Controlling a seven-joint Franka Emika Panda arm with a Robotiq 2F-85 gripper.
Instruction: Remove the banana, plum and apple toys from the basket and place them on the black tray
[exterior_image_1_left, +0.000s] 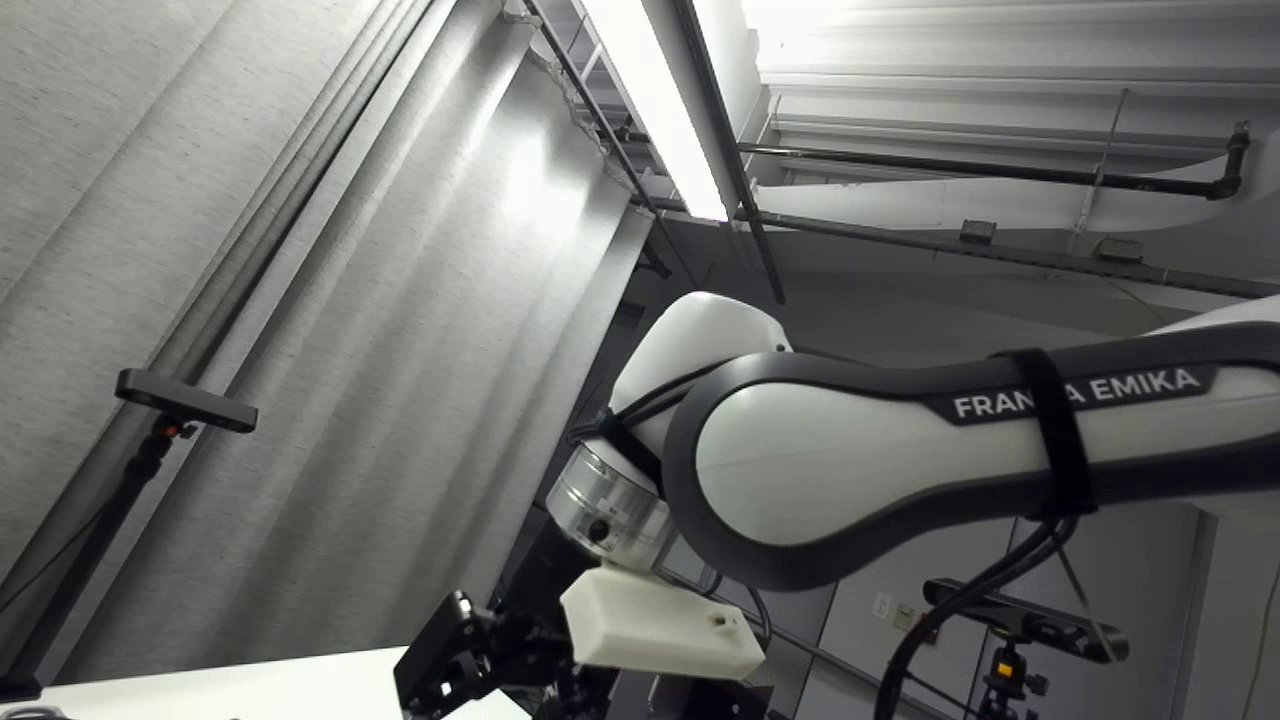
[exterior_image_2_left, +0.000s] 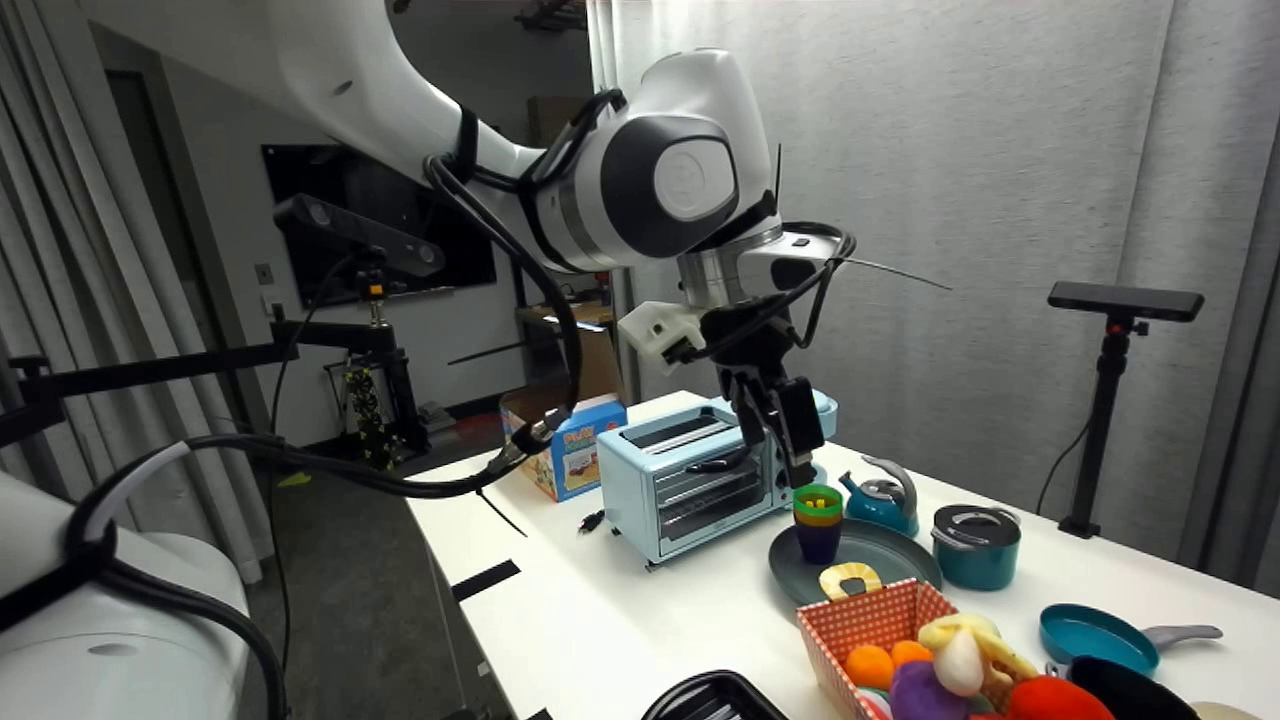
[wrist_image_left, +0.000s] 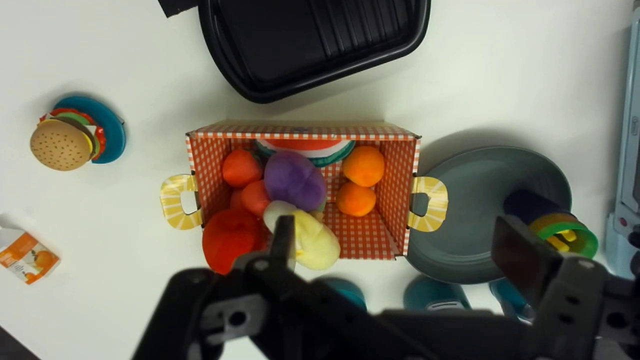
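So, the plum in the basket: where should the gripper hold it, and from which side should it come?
Probably across its middle, with the open gripper coming from above: the plum is rounded and lies inside the open-topped basket. In the wrist view, a gap toward the oranges seems to give room on one side; red fruit crowds the opposite side.

White FRANKA EMIKA lettering (exterior_image_1_left: 1145, 386), crossed by a black strap (exterior_image_1_left: 1056, 440), marks the rounded white-and-grey arm (exterior_image_1_left: 800, 460), with black cables (exterior_image_2_left: 430, 488) and cylindrical silver collar (exterior_image_1_left: 612, 510).
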